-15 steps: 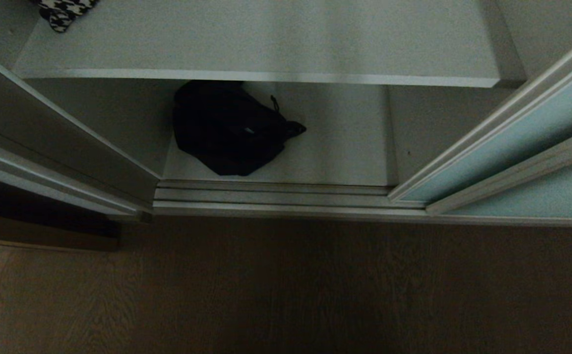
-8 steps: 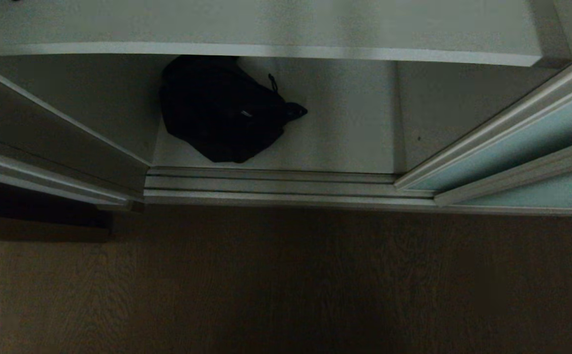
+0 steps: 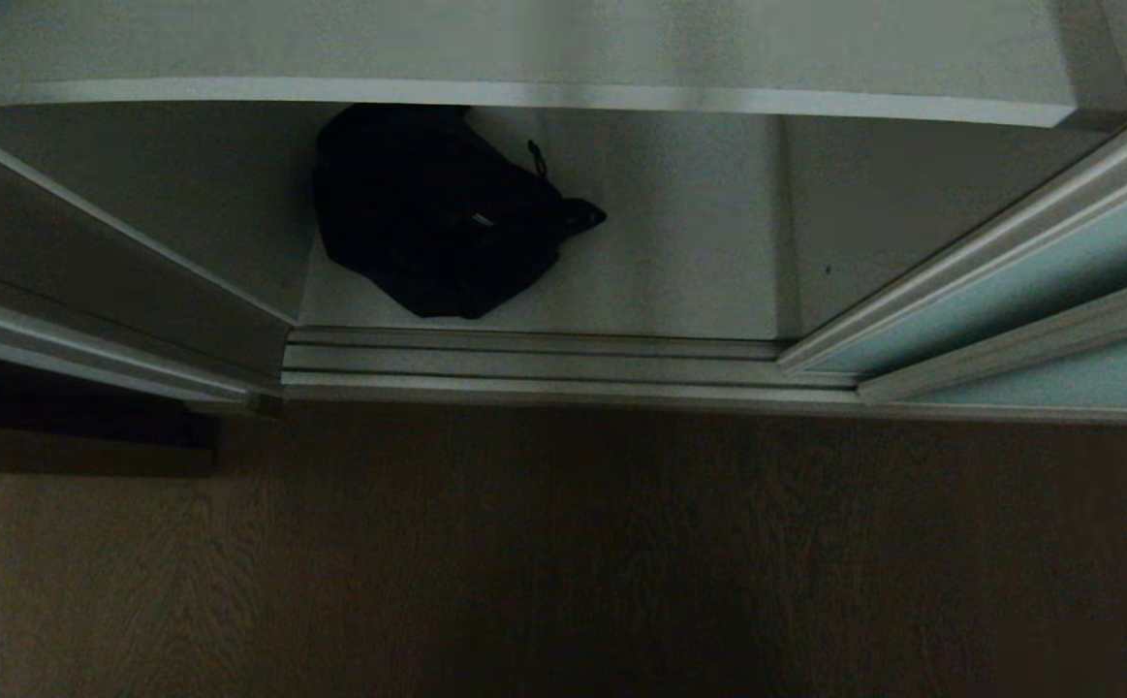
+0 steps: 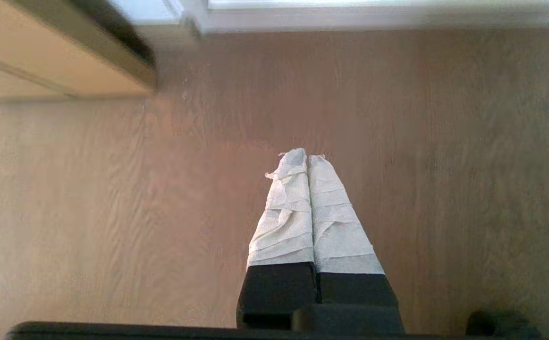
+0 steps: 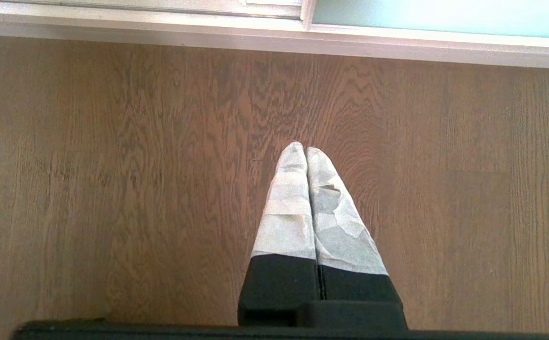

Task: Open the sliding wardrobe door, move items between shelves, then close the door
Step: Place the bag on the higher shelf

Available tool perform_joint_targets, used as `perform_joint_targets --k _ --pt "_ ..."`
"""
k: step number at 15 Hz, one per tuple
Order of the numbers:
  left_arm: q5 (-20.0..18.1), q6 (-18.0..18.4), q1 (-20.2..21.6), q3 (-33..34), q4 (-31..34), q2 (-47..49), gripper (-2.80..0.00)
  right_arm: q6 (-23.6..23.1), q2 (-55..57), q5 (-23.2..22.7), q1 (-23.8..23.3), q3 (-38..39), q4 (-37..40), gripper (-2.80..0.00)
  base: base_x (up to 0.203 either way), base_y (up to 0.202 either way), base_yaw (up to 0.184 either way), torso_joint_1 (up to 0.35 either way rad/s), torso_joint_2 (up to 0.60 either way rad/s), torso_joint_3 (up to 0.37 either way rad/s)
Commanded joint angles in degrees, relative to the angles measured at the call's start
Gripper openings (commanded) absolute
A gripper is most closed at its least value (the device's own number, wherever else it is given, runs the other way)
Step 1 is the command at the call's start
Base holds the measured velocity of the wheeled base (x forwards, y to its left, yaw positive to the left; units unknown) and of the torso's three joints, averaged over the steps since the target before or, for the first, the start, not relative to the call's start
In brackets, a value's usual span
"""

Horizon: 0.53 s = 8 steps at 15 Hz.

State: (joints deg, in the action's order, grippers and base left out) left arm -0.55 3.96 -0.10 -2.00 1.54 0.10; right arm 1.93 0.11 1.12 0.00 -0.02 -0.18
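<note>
Door open; bag on lower shelf, far beyond both jaws. Left gripper and right gripper closed, empty. Next: reach bag, likely.

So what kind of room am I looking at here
Probably a bedroom or dressing area at a built-in wardrobe: a sliding glass door on a floor track, white shelves holding a black bag, and wood flooring.

Black bag, white-grey shelf, pale blue-green door, brown wood-grain floor
</note>
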Motion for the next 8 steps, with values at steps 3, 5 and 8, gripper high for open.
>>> perform_joint_targets --k 3,5,8 --pt "0.91 -1.19 0.01 -9.70 4.33 2.97 -2.80 0.10 -0.02 0.02 0.00 -0.06 0.00 -2.80 0.000 0.000 0.000 0.000 0.00 0.000" --pt "0.96 -3.99 0.01 -12.91 5.39 10.24 -2.80 0.05 -0.02 0.02 0.00 -0.06 0.00 -2.80 0.000 0.000 0.000 0.000 0.00 0.000" --pt "0.72 -11.20 0.01 -15.86 5.65 25.44 -2.80 0.10 -0.02 0.02 0.00 0.02 0.00 -2.80 0.000 0.000 0.000 0.000 0.00 0.000"
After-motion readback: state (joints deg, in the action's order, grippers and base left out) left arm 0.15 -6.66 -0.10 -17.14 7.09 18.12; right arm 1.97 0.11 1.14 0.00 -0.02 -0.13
